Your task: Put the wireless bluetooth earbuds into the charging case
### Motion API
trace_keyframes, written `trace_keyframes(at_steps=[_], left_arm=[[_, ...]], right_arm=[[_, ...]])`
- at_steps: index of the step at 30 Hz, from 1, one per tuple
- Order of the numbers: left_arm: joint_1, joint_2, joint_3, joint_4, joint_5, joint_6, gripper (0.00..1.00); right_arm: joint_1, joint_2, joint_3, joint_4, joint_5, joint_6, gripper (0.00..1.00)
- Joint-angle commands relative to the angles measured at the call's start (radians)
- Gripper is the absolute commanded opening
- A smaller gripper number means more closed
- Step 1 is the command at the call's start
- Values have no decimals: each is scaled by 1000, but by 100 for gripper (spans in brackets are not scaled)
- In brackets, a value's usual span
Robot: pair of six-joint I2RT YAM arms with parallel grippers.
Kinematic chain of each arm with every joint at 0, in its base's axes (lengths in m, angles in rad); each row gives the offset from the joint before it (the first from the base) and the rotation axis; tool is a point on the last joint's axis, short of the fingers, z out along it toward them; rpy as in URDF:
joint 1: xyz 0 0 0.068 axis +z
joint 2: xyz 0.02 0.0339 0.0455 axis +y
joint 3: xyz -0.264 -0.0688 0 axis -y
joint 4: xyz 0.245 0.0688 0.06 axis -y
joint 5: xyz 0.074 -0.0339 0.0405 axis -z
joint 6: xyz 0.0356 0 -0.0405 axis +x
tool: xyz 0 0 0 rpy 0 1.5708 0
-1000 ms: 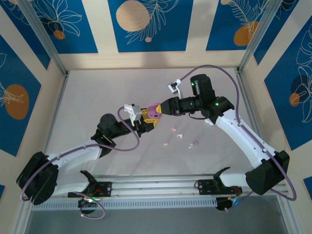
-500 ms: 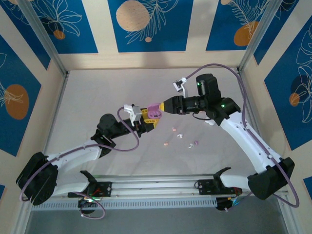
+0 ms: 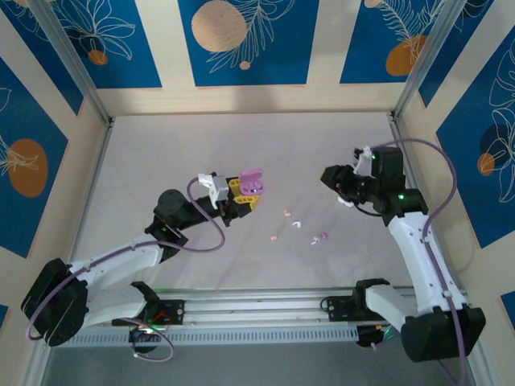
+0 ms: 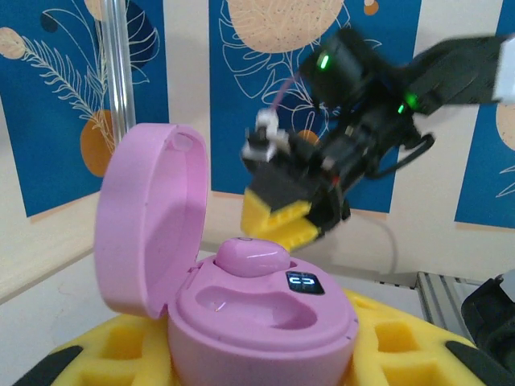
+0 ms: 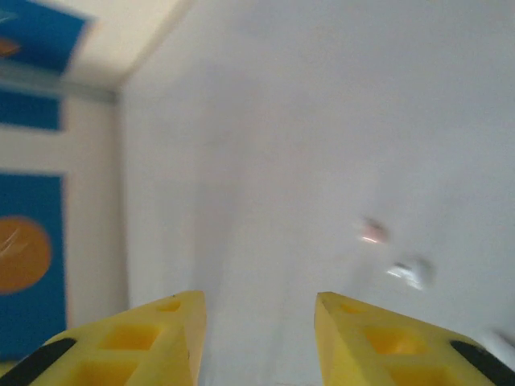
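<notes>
Pale table (image 3: 161,161) walled by blue leaf-print panels (image 3: 241,40); the left pincer (image 3: 241,193) is clamped on a pink charging case (image 4: 261,318), lid up, one pink earbud (image 4: 251,256) seated inside; the right pincer (image 5: 257,338) hangs with fingers apart, holding nothing; the loose earbuds (image 3: 296,223) lie scattered on the table between both pincers, touching neither, nearer the arm bases.

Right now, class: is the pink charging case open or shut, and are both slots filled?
Open: the charging case has its lid hinged up. One earbud sits seated; the nearer slot is empty.
</notes>
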Motion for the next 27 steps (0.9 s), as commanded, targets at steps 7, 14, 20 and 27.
trace_keyframes(at_steps=[7, 14, 20, 27], left_arm=[[-14, 1, 1, 19, -9, 20, 25], [-13, 7, 4, 17, -12, 15, 25], [-14, 7, 5, 11, -15, 15, 25], [-14, 11, 7, 11, -13, 15, 25]], right_arm=[[-61, 173, -216, -72, 71, -14, 37], [8, 305, -202, -82, 146, -31, 36], [49, 342, -201, -70, 138, -18, 38], [83, 365, -217, -62, 133, 0, 37]])
